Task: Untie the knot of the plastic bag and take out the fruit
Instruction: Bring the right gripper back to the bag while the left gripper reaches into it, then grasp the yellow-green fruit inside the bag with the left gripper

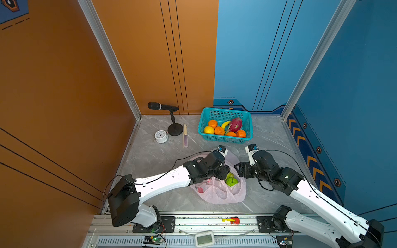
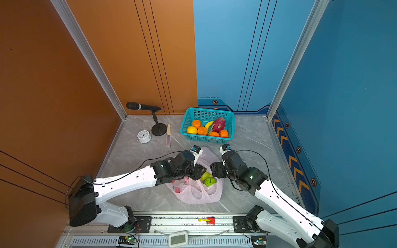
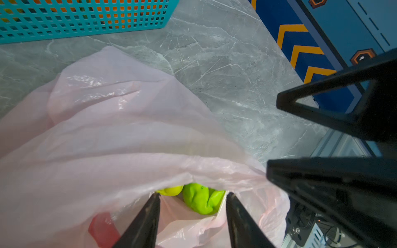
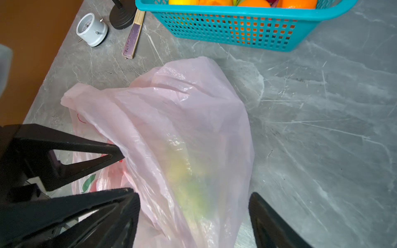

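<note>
Left claw [image 3: 193, 194], part-open, tips flanking bumpy lime-green fruit [image 3: 199, 200] inside crinkly pale-pink plastic bag [image 3: 107, 139]: closing may snag film; right claw [image 4: 194, 193] wide alongside.

fruit [image 3: 198, 200]: bag [image 3: 107, 139] is covering most, just beyond left gripper [image 3: 193, 194] | basket [image 3: 86, 23]: frame edge is cutting it off | clock [image 1: 161, 136]: dial is showing too small

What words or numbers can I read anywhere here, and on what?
No text can be read for certain.
clock: dial numerals too small.
plastic bag: red and green print, folded and blurred.
folded fan: marks too blurred.
small screen at the front rail: unreadable.
</note>
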Available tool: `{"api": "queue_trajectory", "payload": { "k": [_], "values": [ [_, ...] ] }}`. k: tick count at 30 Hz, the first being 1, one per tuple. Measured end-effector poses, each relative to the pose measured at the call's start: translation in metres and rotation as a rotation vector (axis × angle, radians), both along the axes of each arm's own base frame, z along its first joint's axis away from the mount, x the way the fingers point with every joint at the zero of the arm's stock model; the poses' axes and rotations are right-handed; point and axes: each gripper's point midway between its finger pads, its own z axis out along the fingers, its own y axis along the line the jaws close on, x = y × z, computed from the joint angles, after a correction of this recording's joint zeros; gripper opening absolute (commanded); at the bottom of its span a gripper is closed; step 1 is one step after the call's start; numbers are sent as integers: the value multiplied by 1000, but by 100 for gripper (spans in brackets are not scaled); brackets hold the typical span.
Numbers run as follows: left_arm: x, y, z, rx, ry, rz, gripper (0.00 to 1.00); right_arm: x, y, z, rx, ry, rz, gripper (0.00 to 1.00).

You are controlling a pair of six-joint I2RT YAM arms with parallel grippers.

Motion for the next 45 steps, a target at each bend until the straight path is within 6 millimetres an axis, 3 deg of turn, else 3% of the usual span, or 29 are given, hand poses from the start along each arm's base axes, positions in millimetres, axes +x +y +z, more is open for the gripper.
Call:
{"api": "queue_trajectory", "payload": {
  "k": [10,17,20,31,38,45],
  "values": [
    [-2,-8,-45,90,66,-3,45,-11,5,-6,23,22,14,80],
    [-5,-13,-59,117,69,-23,59,-14,6,-19,-2,51,24,78],
    [-2,-14,-67,136,57,-24,69,-14,6,-23,-16,64,19,77],
    [20,-12,-91,247,-63,-2,76,-16,4,-27,-30,77,18,77],
    [30,-18,-106,274,-97,5,72,-16,4,-27,-30,77,18,77],
    [32,-23,-111,272,-103,0,62,-16,4,-28,-31,77,17,80]
  ]
}}
